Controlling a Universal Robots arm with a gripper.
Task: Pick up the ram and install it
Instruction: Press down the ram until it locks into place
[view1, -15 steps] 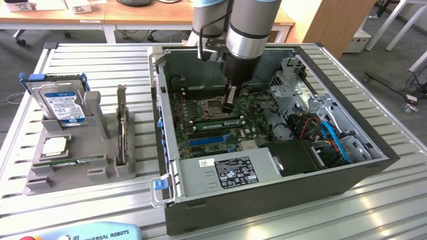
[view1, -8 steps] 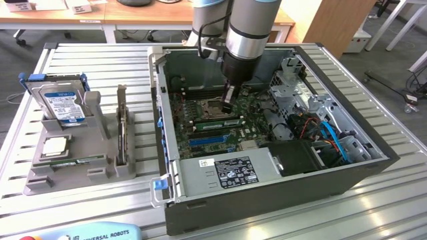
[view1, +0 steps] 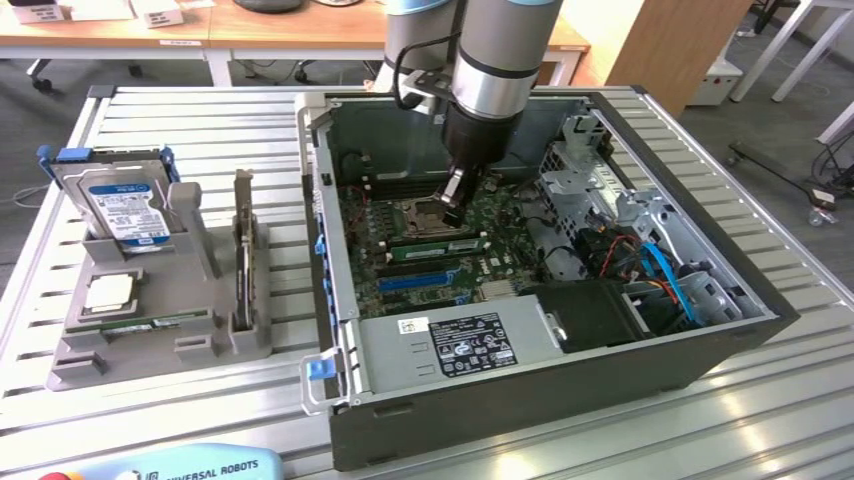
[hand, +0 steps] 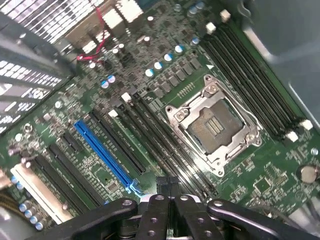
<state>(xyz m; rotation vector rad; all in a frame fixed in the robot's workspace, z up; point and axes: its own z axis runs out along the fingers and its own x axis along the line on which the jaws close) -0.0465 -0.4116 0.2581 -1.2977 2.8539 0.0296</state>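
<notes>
The pincer (view1: 455, 212) is pressed together inside the open computer case (view1: 561, 390), low over the motherboard (view1: 441, 265); in the wrist view its black fingers (hand: 159, 220) meet at the edge of the board, their tips above the end of a memory slot (hand: 167, 157). Nothing sits between them. Just beside it lies the open CPU socket (hand: 214, 125), with a blue expansion slot (hand: 102, 155) on the other side. A green ram (view1: 434, 243) stick lies in a slot below the pincer in the exterior view. The case walls, drive cage (view1: 601, 180) and power supply (view1: 461, 345) crowd the arm. On the desk (view1: 187, 120), at the exterior view's left, a grey holder (view1: 174, 330) carries a hard drive (view1: 123, 205), a CPU chip (view1: 110, 290) and another green stick (view1: 154, 323).
</notes>
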